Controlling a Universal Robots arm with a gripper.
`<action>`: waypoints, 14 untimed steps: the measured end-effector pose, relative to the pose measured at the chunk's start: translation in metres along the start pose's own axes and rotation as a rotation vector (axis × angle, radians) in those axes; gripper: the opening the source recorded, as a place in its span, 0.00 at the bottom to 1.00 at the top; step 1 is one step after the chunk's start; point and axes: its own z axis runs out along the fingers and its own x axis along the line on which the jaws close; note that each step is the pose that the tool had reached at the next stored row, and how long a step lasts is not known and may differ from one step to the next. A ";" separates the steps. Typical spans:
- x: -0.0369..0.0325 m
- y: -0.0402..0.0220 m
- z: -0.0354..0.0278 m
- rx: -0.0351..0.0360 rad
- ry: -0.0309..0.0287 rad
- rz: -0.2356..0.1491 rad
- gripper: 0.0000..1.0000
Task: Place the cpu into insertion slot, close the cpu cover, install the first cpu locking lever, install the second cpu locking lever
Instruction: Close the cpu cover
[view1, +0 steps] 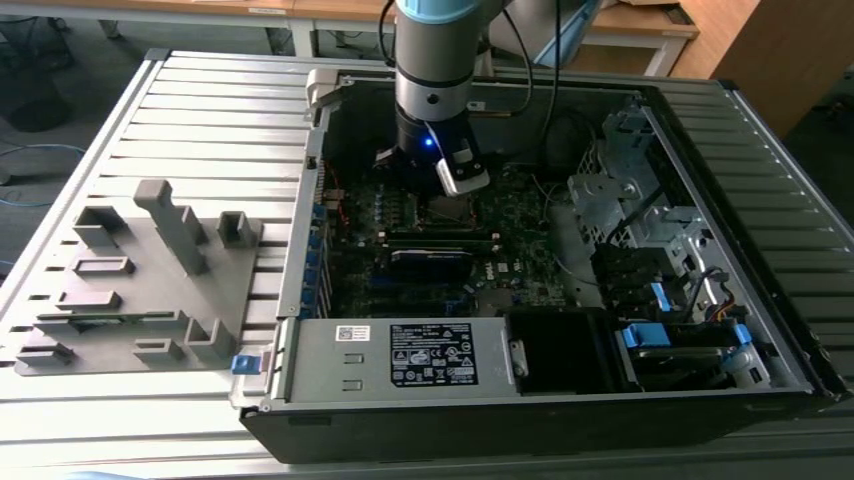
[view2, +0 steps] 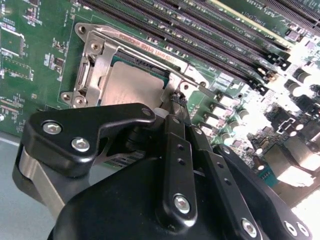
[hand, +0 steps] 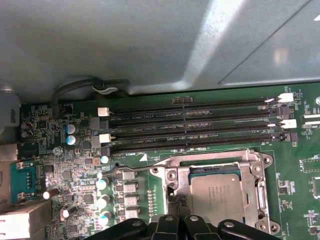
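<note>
The cpu (view2: 131, 86), a dull silver square, lies in the insertion slot (view1: 447, 207) on the green motherboard. In the first wrist view the cpu (hand: 217, 198) sits inside the insertion slot (hand: 176, 172). The cpu cover (view2: 98, 64), a silver frame, lies flat over the cpu, whose top shows through its window; the cpu cover (hand: 250, 182) looks the same in the first wrist view. A thin wire lever (hand: 131, 169) sticks out from the socket's corner. My gripper (view2: 175, 100) is down at the socket's edge by that corner, its black fingers together. The gripper (view1: 454, 185) hangs just over the slot, and in the first wrist view the gripper (hand: 176, 207) is right beside it.
Long black memory slots (hand: 195, 125) run alongside the socket. Walls of the open computer case (view1: 310, 200) enclose the board. A grey power supply box (view1: 400, 355) fills the front, drive bays (view1: 654, 230) the exterior view's right. A grey parts fixture (view1: 147, 270) stands outside on the slatted table.
</note>
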 end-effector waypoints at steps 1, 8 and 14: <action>0.0000 0.0000 0.0000 0.0000 0.0000 0.000 0.11; -0.0001 0.0007 -0.0098 -0.0002 -0.0001 0.000 0.11; -0.0004 0.0019 -0.0283 0.0001 0.0001 0.000 0.11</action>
